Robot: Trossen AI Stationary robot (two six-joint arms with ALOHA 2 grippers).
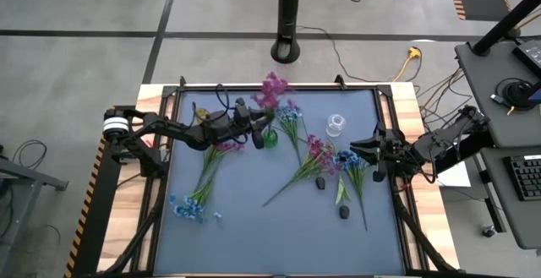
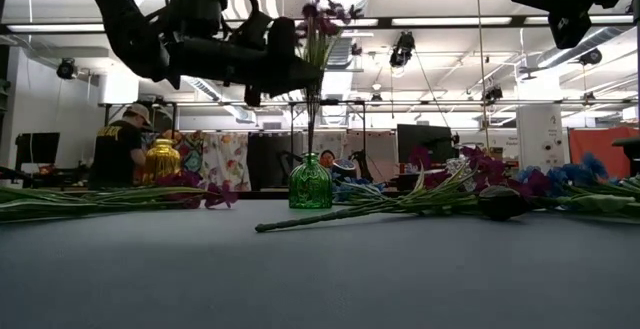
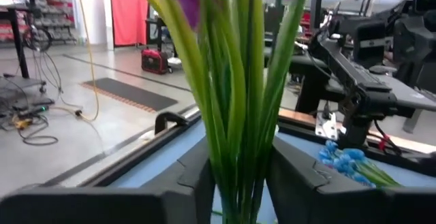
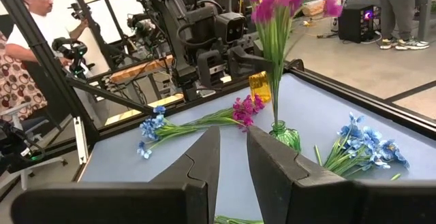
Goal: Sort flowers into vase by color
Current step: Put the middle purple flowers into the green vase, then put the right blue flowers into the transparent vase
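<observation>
A pink sprig point(image 1: 272, 88) stands upright in the green vase point(image 1: 270, 138), its stems bracketed by the fingers of the left gripper point(image 1: 256, 122) well above the vase's neck. Whether the stems are pinched or freed cannot be told. If the gripper is drawn away while a stem is snagged, the sprig could be lifted out or the vase tipped.

The sprig is seen as magenta clusters on thin green stems. Other flowers point(image 1: 314, 155) lie flat beside the vase. The right gripper point(image 1: 374, 153), slightly parted and empty, is held well away from the vase.
</observation>
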